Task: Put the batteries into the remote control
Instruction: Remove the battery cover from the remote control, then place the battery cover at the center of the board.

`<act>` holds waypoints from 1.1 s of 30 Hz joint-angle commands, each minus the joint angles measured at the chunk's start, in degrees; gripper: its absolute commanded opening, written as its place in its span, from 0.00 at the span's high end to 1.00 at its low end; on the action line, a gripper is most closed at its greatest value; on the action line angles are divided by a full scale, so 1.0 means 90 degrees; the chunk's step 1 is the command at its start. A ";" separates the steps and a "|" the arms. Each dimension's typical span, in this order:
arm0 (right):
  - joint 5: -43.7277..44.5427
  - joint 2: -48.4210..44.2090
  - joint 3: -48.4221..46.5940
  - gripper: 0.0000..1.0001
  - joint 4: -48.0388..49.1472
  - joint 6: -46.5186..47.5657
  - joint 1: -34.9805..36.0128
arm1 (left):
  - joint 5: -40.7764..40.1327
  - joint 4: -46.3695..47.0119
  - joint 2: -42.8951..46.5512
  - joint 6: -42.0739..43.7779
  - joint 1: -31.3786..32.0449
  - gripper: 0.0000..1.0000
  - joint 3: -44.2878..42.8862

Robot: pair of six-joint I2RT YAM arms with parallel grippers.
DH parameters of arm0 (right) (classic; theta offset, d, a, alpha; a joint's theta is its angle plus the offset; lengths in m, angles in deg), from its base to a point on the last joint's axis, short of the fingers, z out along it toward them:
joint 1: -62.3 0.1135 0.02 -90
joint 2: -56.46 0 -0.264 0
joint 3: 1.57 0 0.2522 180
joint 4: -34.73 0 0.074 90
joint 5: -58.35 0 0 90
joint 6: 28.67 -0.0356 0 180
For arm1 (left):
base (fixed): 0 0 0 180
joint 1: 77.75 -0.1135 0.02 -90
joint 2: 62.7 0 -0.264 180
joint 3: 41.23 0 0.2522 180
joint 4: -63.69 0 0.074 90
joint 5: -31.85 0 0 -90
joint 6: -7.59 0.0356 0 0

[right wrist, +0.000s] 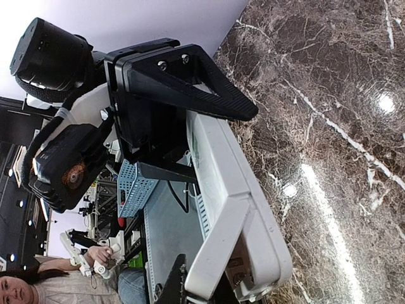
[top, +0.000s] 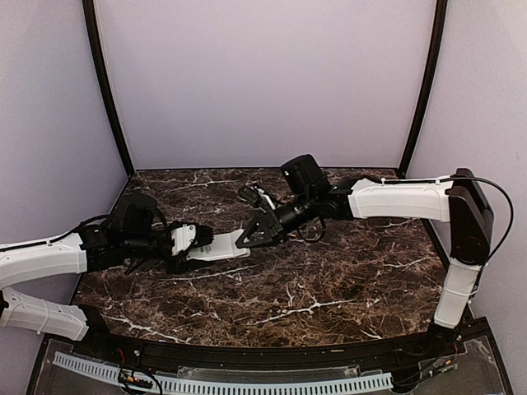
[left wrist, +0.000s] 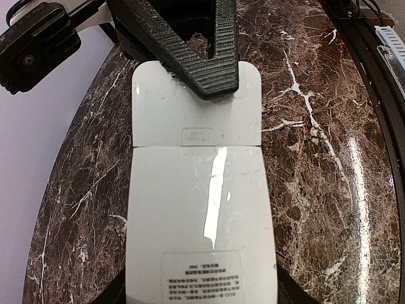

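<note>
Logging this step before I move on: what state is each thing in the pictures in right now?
remote control: back side up, held at one end.
battery cover: swung up at an angle from the remote control.
left gripper: shut on the remote control.
right gripper: shut, tips touching the battery cover.
batteries: none in view.
</note>
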 commanded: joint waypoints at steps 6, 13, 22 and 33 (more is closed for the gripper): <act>-0.0096 -0.0547 -0.0161 0.96 -0.0321 0.0149 -0.0207 | -0.0057 0.0056 0.0071 -0.0017 -0.0004 1.00 -0.0034; -0.0085 -0.0683 -0.0167 0.96 -0.0505 0.0223 -0.0317 | -0.0046 0.0018 0.0040 -0.0019 -0.0001 1.00 -0.0063; 0.3616 -0.1191 -0.0855 0.93 -0.3940 0.1686 -0.1259 | -0.0154 0.0022 0.0105 0.0000 -0.0001 1.00 -0.0050; 0.7510 0.0111 -0.0506 0.90 -0.5828 0.2395 -0.2008 | -0.0168 0.0005 0.0207 0.0012 -0.0002 1.00 -0.0047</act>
